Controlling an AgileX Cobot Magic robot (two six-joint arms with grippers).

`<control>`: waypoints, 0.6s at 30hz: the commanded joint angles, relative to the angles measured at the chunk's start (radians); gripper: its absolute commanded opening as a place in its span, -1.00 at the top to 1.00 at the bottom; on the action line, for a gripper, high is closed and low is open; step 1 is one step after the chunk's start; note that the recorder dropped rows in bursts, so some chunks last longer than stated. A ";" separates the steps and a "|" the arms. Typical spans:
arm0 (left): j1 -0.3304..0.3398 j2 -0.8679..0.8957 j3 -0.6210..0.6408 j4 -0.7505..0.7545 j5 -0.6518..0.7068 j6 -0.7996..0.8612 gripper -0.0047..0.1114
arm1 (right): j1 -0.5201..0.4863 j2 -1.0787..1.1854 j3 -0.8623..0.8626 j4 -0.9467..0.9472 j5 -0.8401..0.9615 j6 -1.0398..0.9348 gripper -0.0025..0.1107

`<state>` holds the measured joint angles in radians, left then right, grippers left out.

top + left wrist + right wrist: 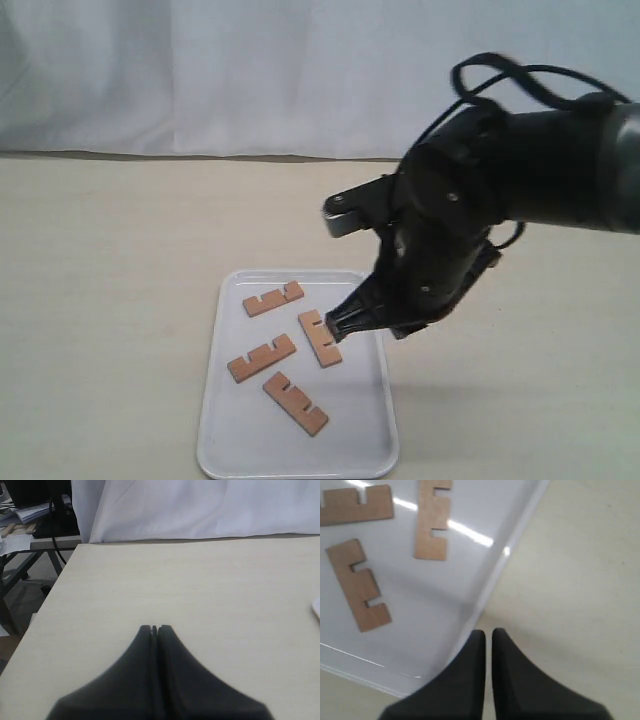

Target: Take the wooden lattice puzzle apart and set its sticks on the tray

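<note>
Right tool [340, 325] pressed together, empty, hovering at the right edge of the tray [350, 425], four sticks [261, 357] lying apart flat on it, left tool [154, 628] pressed together above the surface [200, 580].

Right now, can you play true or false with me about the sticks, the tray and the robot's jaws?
1. Four sticks lie on the tray. True.
2. The sticks are locked together in a grid. False: they lie separately, flat on the tray.
3. The right gripper has a stick in its jaws. False: its jaws are shut on nothing, above the tray's edge.
4. The left gripper has its jaws shut over the table. True.
5. One stick lies on the table beside the tray. False: all four are on the tray.
</note>
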<state>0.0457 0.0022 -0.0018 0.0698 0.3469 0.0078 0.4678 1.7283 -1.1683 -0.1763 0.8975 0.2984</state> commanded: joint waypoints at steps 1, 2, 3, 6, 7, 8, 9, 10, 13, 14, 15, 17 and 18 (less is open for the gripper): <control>0.000 -0.002 0.002 -0.001 -0.016 -0.001 0.92 | -0.142 -0.119 0.090 0.048 -0.010 -0.079 0.88; 0.000 -0.002 0.002 -0.001 -0.016 -0.001 0.92 | -0.183 -0.148 0.111 0.061 -0.010 -0.103 0.88; 0.000 -0.002 0.002 -0.001 -0.016 -0.001 0.92 | -0.217 -0.170 0.130 0.073 -0.010 -0.123 0.88; 0.000 -0.002 0.002 -0.001 -0.016 -0.001 0.92 | -0.350 -0.245 0.179 0.118 -0.001 -0.199 0.88; 0.000 -0.002 0.002 -0.001 -0.016 -0.001 0.92 | -0.399 -0.270 0.193 0.123 0.009 -0.218 0.88; 0.000 -0.002 0.002 -0.001 -0.016 -0.001 0.92 | -0.450 -0.292 0.205 0.123 0.023 -0.231 0.88; 0.000 -0.002 0.002 -0.001 -0.016 -0.001 0.92 | -0.490 -0.313 0.214 0.121 0.035 -0.235 0.88; 0.000 -0.002 0.002 -0.001 -0.016 -0.001 0.92 | -0.541 -0.333 0.226 0.111 0.044 -0.235 0.88; 0.000 -0.002 0.002 -0.001 -0.016 -0.001 0.92 | -0.661 -0.398 0.264 0.149 -0.003 -0.199 0.87; 0.000 -0.002 0.002 -0.001 -0.016 -0.001 0.92 | -0.682 -0.418 0.279 0.169 -0.039 -0.199 0.87; 0.000 -0.002 0.002 -0.001 -0.016 -0.001 0.92 | -0.687 -0.439 0.292 0.187 -0.067 -0.202 0.88; 0.000 -0.002 0.002 -0.001 -0.016 -0.001 0.92 | -0.687 -0.491 0.325 0.192 -0.133 -0.208 0.88; 0.000 -0.002 0.002 -0.001 -0.016 -0.001 0.92 | -0.687 -0.518 0.338 0.192 -0.154 -0.208 0.88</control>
<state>0.0457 0.0022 -0.0018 0.0698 0.3469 0.0078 -0.2093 1.2742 -0.8630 -0.0075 0.8221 0.0942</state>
